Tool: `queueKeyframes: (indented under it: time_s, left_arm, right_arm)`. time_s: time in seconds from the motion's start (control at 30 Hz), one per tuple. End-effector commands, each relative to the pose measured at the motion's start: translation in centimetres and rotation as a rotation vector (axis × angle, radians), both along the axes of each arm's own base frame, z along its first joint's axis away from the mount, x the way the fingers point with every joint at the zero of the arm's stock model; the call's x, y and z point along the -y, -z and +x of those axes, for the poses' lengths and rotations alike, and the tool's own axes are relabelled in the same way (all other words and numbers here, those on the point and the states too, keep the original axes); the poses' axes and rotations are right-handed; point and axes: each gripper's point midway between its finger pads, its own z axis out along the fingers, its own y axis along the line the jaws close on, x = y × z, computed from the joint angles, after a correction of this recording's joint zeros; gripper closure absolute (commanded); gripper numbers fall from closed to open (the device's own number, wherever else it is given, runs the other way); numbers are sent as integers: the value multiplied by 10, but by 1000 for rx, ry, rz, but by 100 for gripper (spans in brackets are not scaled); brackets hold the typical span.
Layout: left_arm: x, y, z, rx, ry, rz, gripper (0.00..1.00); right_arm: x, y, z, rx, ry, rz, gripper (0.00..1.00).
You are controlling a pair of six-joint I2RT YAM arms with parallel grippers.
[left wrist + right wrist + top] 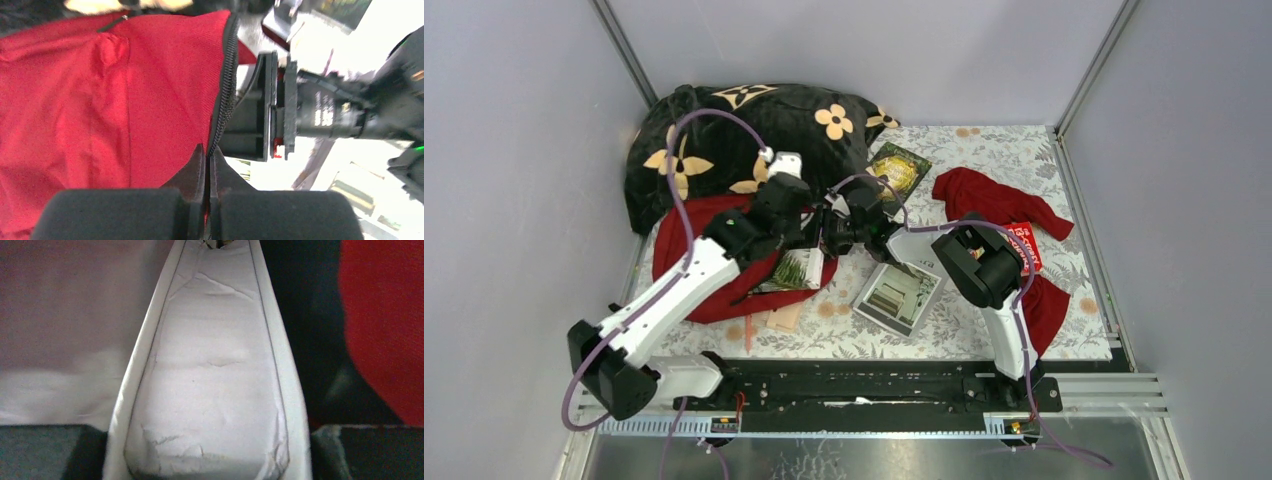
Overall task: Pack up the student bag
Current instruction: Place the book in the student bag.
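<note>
The student bag (686,243) is dark red and lies at the left, under my left arm. In the left wrist view its red fabric (100,100) fills the left half of the frame, with the black zipper edge (227,85) running down into my left gripper (207,165), which is shut on that edge. My left gripper (816,232) meets my right gripper (852,225) at the bag's right side. My right gripper (210,452) is shut on a white book (210,365), seen edge-on and pointing away. Red fabric (385,315) shows on its right.
A green-covered book (792,270) lies at the bag's mouth. Another book (899,295) lies in the middle and a green one (899,168) behind. A limp red garment (994,200) lies at the right. A black flowered blanket (744,135) is heaped at the back left.
</note>
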Motion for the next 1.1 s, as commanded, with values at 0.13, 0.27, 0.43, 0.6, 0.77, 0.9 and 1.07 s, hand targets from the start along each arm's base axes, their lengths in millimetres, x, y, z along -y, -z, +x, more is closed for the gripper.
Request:
queueKeyframes:
  time_s: [0.13,0.27,0.43,0.6,0.77,0.9,1.07]
  left_arm:
    - [-30,-115,0,250,73,-274,100]
    - [-39,-118,-2,270,122,-345,100]
    - [-31,-105,-4,249,185,-381,100]
    - [-40,-93,5,246,149,-345,100]
    - [-47,-90,12,244,142,-339,100]
    - [-41,-98,19,263,175,-369,100]
    - [-14,-118,39,280,285,-450,100]
  right_arm:
    - [-32,-98,-32,126,-180,318,65]
    - [-38,-107,-35,110,-234,427,65]
    - [-55,-56,-38,45,-312,298,65]
    - [-44,-54,-49,44,-373,312,66]
    - [-15,-71,-59,12,-353,390,65]
    - [8,-69,-67,-16,-297,354,67]
    - [27,-70,-74,4,-233,274,67]
